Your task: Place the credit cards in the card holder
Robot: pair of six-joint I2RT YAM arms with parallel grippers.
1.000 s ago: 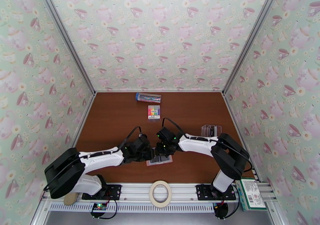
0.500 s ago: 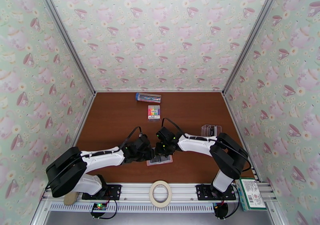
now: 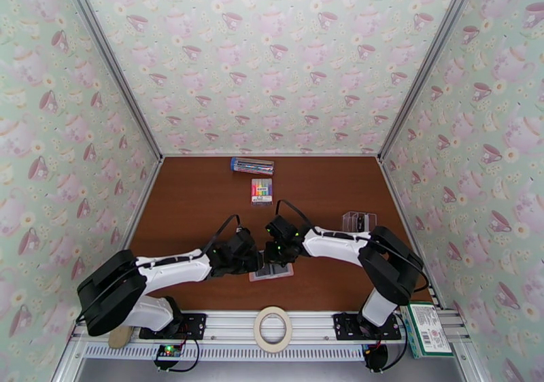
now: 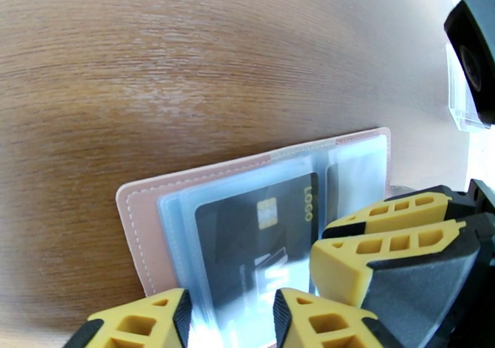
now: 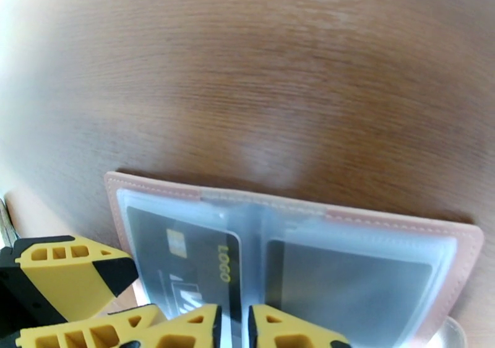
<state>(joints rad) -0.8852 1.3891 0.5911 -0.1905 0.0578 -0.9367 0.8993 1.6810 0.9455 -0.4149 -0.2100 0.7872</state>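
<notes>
Fixed overhead view from above and behind, looking down over the brown wooden table, two wrist views side by side, low and very close, angled across the same open dusty-pink leather-like card holder, seen small from overhead.

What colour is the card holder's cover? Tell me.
The card holder is dusty pink with pale stitching; the right wrist view shows it best.

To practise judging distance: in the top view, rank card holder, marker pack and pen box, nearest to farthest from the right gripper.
1. Card holder, under the right gripper.
2. Marker pack, mid-table.
3. Pen box, by the back wall.
</notes>
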